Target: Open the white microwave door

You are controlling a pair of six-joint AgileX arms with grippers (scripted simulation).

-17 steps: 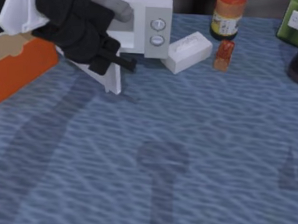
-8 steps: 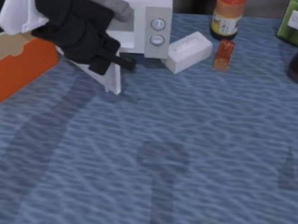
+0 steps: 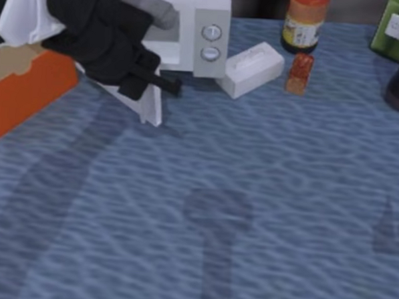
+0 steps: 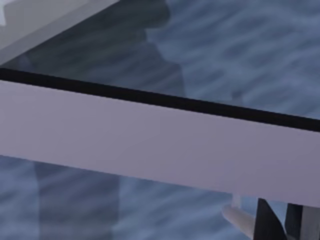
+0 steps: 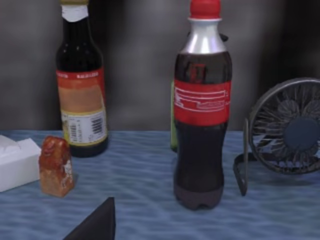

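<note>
Orange carton [image 3: 25,90] is seen at the far left of the bench [image 3: 250,212], flat, just left of the swung door.

The white microwave [image 3: 186,28] is set at the back left of the bench, its front facing the near edge. Two round silver knobs [image 3: 210,43] are stacked on a grey panel at its right end. The door [image 3: 148,103] is hinged at the left and stands swung out toward the near edge, its long axis running from back left to front right; the cavity is exposed behind it. In the left wrist view the door's edge [image 4: 160,145] is seen as a pale band with a dark line along it, crossing the whole picture.

The left gripper [image 3: 156,80] is held over the door's upper edge, in front of the open cavity. Whether its fingers are spread or pressed together cannot be told.

Right of the knob panel, a small white carton [image 3: 250,68] is laid at an angle, close to the microwave. An orange-red seal figure [image 3: 299,73] stands just beside it. Behind, a sauce bottle [image 5: 82,85] with an orange label; writing is unreadable. Farther right, a green bottle [image 3: 395,26], a cola bottle [image 5: 202,115] with a red label, and a small dark fan [image 5: 287,132].

The right gripper is not seen from above; only one dark tip [image 5: 97,225] shows in the right wrist view.
</note>
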